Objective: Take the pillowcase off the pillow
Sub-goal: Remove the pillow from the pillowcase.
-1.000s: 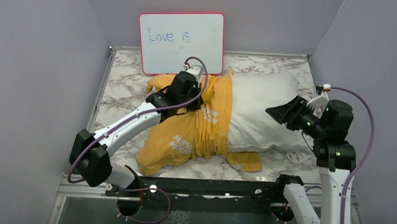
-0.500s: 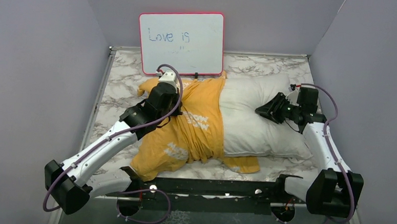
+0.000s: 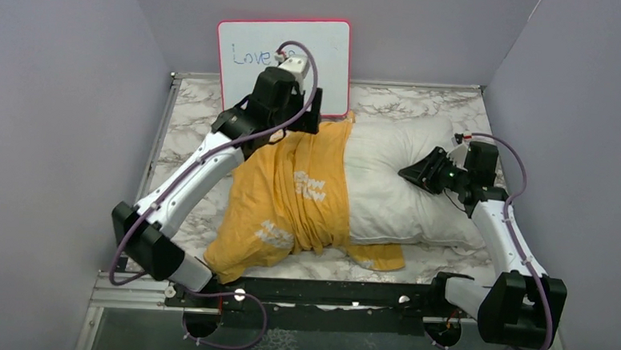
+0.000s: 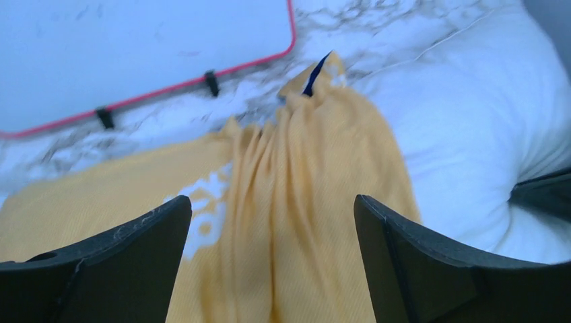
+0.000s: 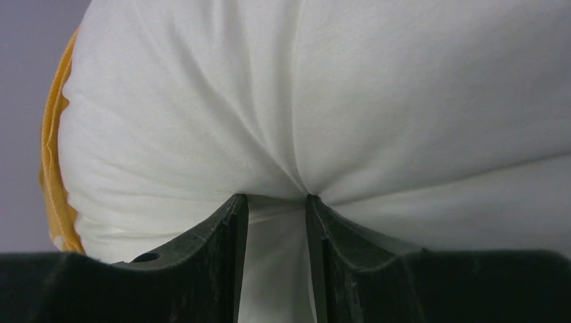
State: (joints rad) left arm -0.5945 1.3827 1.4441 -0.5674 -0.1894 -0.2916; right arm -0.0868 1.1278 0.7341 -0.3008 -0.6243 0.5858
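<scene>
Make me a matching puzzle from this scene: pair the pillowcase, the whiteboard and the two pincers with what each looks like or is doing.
Things:
1. pillowcase
2. whiteboard
3. left pincer
4. right pincer

States:
A. open, holding nothing
B. yellow, covering the left part of the pillow
C. pinching white pillow fabric
D. pink-framed, standing at the back

Pairs: 1-B; 2-D; 3-A; 4-C
</scene>
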